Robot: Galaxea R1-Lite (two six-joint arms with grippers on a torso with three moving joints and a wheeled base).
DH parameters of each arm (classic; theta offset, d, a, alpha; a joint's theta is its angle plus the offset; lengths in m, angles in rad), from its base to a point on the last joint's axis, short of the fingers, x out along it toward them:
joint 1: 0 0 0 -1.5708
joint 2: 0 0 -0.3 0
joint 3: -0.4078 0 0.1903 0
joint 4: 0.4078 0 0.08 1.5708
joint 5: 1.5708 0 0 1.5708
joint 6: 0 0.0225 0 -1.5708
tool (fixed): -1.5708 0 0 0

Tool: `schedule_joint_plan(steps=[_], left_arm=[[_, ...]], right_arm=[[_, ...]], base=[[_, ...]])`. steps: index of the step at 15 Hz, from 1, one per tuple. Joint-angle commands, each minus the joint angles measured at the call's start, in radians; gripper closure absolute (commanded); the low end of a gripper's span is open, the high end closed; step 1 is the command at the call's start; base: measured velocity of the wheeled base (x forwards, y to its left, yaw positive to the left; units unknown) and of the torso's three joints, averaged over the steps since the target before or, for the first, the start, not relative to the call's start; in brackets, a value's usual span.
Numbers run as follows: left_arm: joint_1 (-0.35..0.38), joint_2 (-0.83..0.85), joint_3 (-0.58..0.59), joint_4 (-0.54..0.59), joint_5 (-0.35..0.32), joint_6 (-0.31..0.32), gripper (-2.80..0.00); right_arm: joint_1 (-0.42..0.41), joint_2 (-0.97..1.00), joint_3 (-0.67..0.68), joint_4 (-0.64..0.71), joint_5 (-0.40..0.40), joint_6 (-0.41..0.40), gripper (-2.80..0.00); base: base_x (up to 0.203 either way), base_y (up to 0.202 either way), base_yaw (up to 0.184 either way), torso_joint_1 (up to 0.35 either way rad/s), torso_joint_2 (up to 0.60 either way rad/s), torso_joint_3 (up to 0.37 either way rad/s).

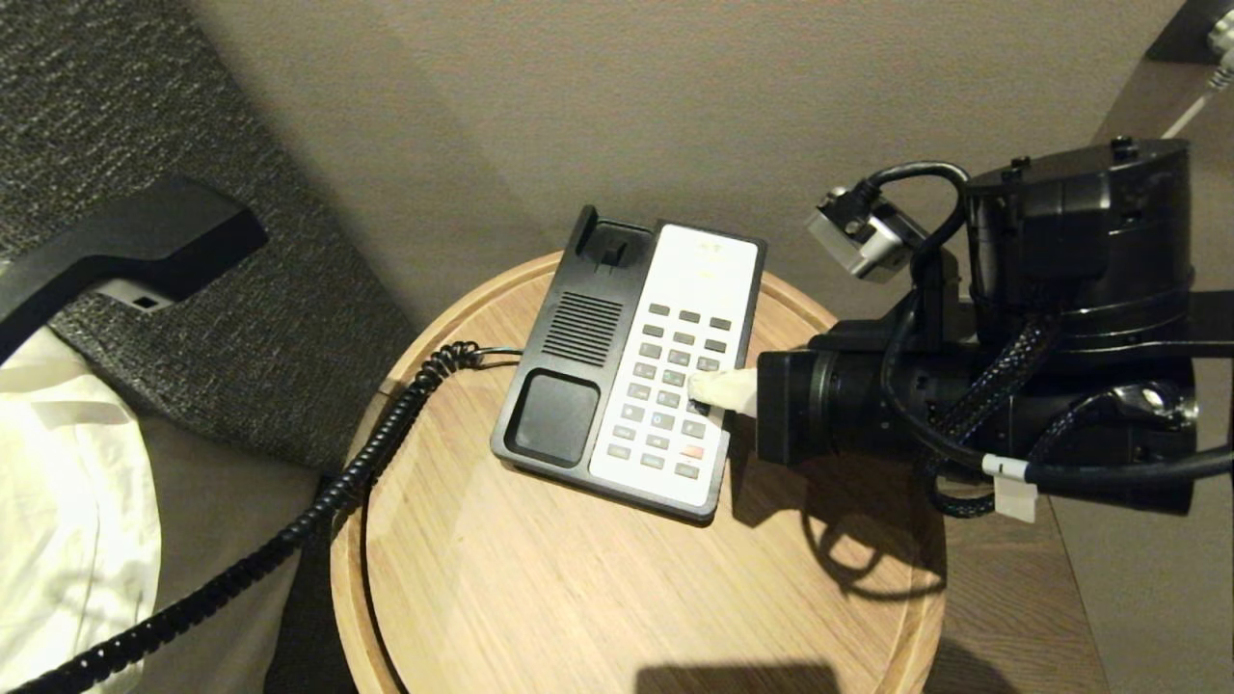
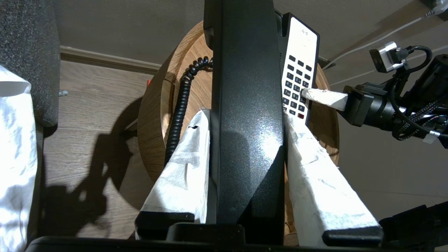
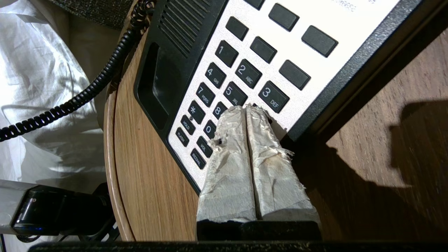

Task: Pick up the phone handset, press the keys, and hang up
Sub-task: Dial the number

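One glossy black phone handset (image 2: pixel 245 115), coiled cord (image 1: pixel 318 501).

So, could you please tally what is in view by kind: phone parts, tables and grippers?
Phone parts: 3: phone handset held by the left gripper, phone base, coiled cord
Tables: 1: round wooden table
Grippers: 2: left gripper, right gripper shut, tips on the keypad
Total: 6

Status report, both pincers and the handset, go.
Left pincer shut on phone handset, lifted off cradle. Right pincer shut, tips on keypad. Nothing blocking.
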Motion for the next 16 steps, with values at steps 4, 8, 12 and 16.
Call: schedule_joint_plan(steps=[4, 8, 12, 16], left_arm=[[0.000, -0.008, 0.007, 0.002, 0.003, -0.004, 0.00], [0.002, -0.015, 0.023, 0.002, 0.002, -0.005, 0.00], [0.001, -0.030, 0.052, 0.002, 0.002, -0.008, 0.00], [0.000, -0.038, 0.064, 0.002, 0.000, -0.016, 0.00]], right_arm=[[0.000, 0.005, 0.001, -0.016, -0.001, 0.001, 0.00], [0.008, -0.042, 0.004, -0.013, 0.006, 0.001, 0.00], [0.035, -0.085, 0.034, -0.003, 0.010, 0.008, 0.00], [0.084, -0.108, 0.102, 0.022, 0.021, 0.010, 0.00]], base=[[0.000, 0.000, 0.000, 0.000, 0.00, 0.000], [0.000, 0.000, 0.000, 0.000, 0.00, 0.000], [0.000, 0.000, 0.000, 0.000, 0.00, 0.000], [0.000, 0.000, 0.000, 0.000, 0.00, 0.000]])
